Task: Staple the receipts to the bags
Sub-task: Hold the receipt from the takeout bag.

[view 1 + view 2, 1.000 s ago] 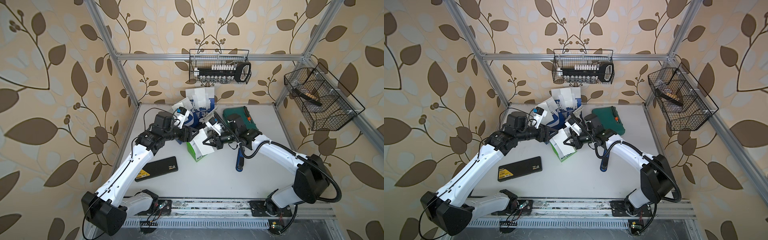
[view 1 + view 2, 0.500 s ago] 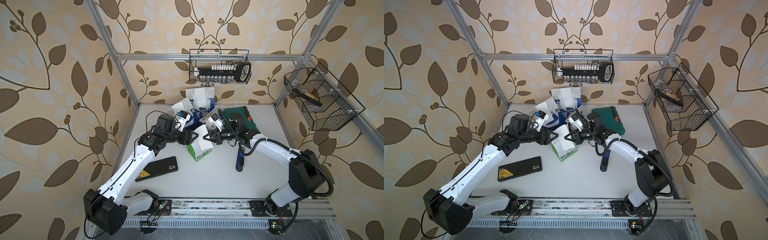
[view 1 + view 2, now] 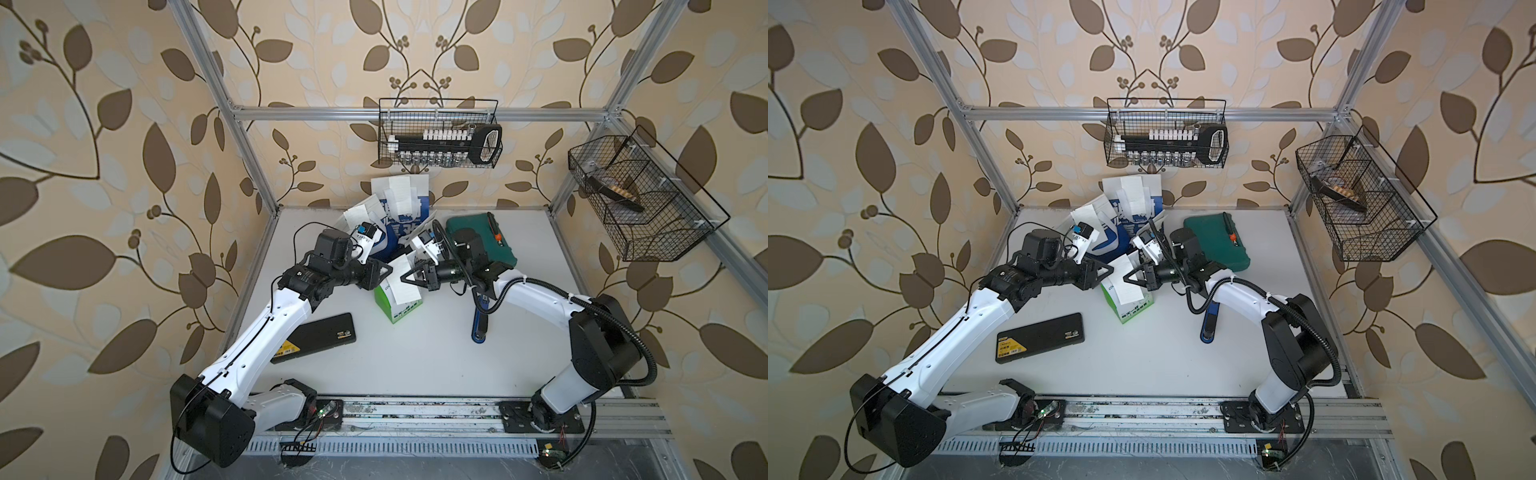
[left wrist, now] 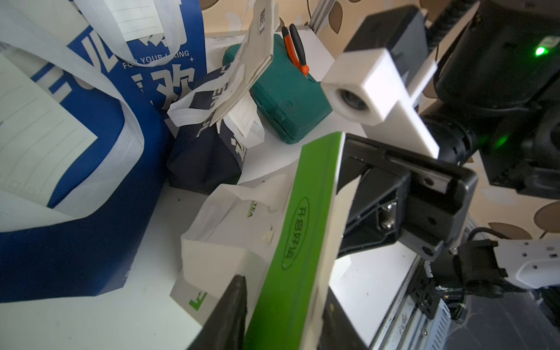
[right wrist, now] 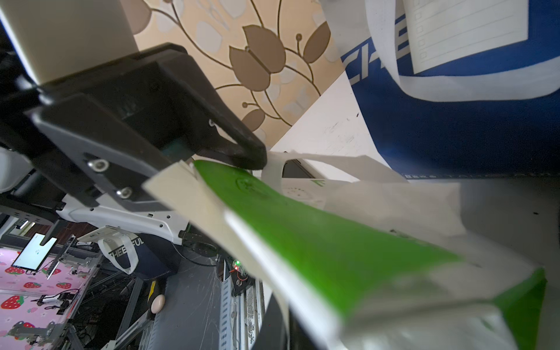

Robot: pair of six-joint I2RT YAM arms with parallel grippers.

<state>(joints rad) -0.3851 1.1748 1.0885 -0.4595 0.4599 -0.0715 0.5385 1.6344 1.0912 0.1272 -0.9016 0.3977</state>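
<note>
The small white-and-green paper bag (image 3: 399, 306) stands near the middle of the white tabletop (image 3: 415, 365), and both arms meet over its top. The left gripper (image 3: 385, 270) comes in from the left. In the left wrist view its jaws stand narrow on either side of the bag's green folded rim. The right wrist view shows one black finger (image 5: 242, 153) touching that green strip, though I cannot tell whether the rim is firmly pinched. The right gripper (image 3: 408, 279) reaches in from the right with its jaws closed on the edge of a pale white lined paper receipt (image 3: 404, 286), which spreads over the bag's top. Just beyond them, at the far side, lean the large blue-and-white bags (image 3: 399, 232) with white strap handles and more white slips (image 3: 399, 187) on them. The small navy bag with white characters (image 4: 203, 157) sits against them. To the right lies the flat dark-green plastic case (image 3: 486, 249), with orange-handled pliers (image 3: 493, 226) on top. A blue-handled tool (image 3: 480, 324) lies on the right of the tabletop, and a flat black case with a yellow label (image 3: 318, 343) on the near left.
</note>
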